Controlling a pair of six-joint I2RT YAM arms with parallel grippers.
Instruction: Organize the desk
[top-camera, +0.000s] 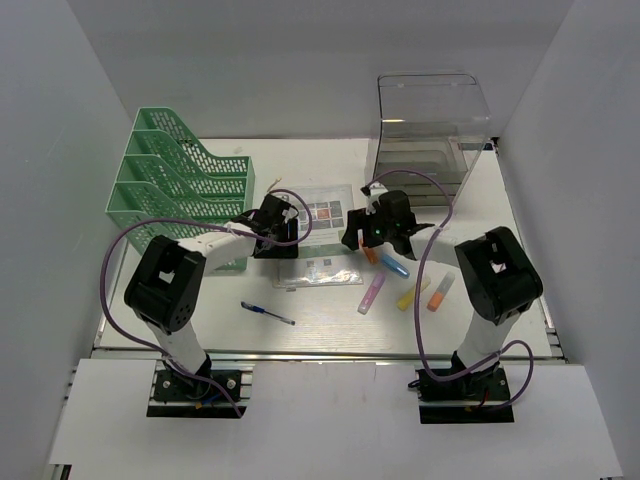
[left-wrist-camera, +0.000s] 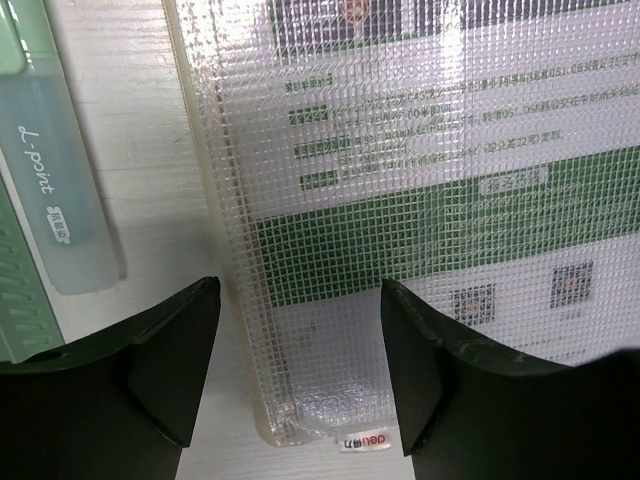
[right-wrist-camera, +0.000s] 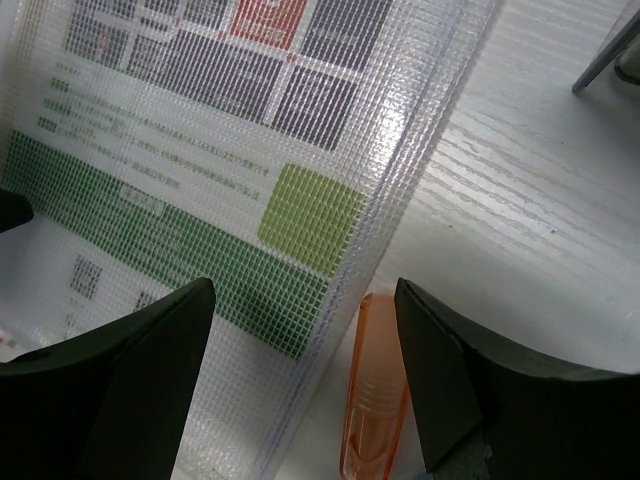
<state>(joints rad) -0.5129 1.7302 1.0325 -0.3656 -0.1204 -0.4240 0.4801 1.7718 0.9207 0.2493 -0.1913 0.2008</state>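
- Both arm bases are bolted at the near rail in the top view, and the white tabletop (top-camera: 200, 325) stretches away from them to the pale grey walls.
- On it, a blue pen (top-camera: 268, 313) lies nearest the left base. A purple highlighter (top-camera: 372, 294), a yellow highlighter (top-camera: 413, 294) and an orange highlighter (top-camera: 441, 293) lie in a loose row before the right arm.
- Further back, a mesh document pouch (top-camera: 322, 238) lies flat at the centre, with the left pincer (top-camera: 288, 230) at its left edge and the right pincer (top-camera: 363, 238) at its right edge.
- A green tiered file tray (top-camera: 185, 180) stands at the back left and a clear plastic box (top-camera: 430, 130) at the back right.
- From the left wrist, the left pincer (left-wrist-camera: 300, 300) is spread wide, its black fingers (left-wrist-camera: 175, 370) straddling the pouch's (left-wrist-camera: 430, 180) near corner; whether they touch it I cannot tell.
- A pale green marker (left-wrist-camera: 60, 180) lies on the tabletop (left-wrist-camera: 150, 150) just beside the pouch, and the tray's edge (left-wrist-camera: 15, 310) shows at the far left.
- From the right wrist, the right pincer (right-wrist-camera: 305, 300) is likewise spread, gripping nothing.
- The pouch's (right-wrist-camera: 200, 150) edge runs between its fingers (right-wrist-camera: 150, 380), and a short orange marker (right-wrist-camera: 375, 400) lies against that edge on the tabletop (right-wrist-camera: 520, 200).
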